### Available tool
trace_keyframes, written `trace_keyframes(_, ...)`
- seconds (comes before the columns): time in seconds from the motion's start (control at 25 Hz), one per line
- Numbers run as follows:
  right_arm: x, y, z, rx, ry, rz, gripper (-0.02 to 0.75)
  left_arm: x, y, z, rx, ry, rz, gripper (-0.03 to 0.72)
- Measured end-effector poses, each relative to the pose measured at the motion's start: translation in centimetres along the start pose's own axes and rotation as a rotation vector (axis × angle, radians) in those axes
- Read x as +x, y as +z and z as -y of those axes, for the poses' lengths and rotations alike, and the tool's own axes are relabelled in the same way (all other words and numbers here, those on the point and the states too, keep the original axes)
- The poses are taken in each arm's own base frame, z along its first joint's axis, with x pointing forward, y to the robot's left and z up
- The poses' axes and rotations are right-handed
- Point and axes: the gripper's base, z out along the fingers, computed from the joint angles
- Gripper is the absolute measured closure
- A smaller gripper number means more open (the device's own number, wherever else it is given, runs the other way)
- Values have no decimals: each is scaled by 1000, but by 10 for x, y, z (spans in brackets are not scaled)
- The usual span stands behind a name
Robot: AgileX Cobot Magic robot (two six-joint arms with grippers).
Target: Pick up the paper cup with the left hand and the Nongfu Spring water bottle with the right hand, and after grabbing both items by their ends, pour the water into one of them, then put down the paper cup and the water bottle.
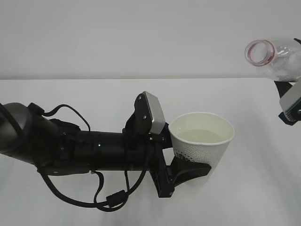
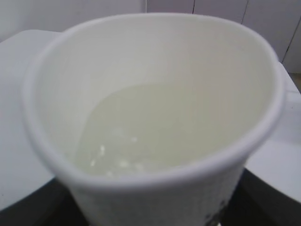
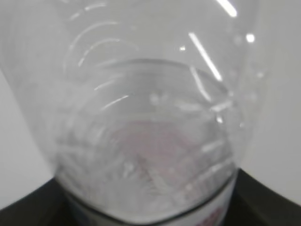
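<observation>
My left gripper is shut on the lower part of the white paper cup, holding it upright above the table. Pale water stands in the cup. In the left wrist view the cup fills the frame, with the water inside and dark fingers at the bottom corners. The Nongfu Spring water bottle hangs tilted at the top right, its open, red-ringed mouth turned left, well apart from the cup. My right gripper is shut on the bottle; the dark jaws show beside the bottle's clear body.
The white table runs back to a plain white wall. Black cables loop under my left arm near the front edge. The grey plate of the right hand sits at the right border.
</observation>
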Motion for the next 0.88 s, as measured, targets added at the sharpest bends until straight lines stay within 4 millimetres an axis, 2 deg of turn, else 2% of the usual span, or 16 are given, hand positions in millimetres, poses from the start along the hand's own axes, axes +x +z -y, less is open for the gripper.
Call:
trace_keyframes(0.24,2,0,-3,-24,234,-22,255,0,0,0,1,0,1,169)
trace_keyframes(0.48,12,5,-19,-74,520,-76,256,0,0,0,2,0,4,169)
trace_keyframes(0.68,19,7,-29,-102,639,-113,256,0,0,0,2,0,4,169)
trace_keyframes(0.88,18,8,-28,-80,746,-94,256,0,0,0,2,0,4,169)
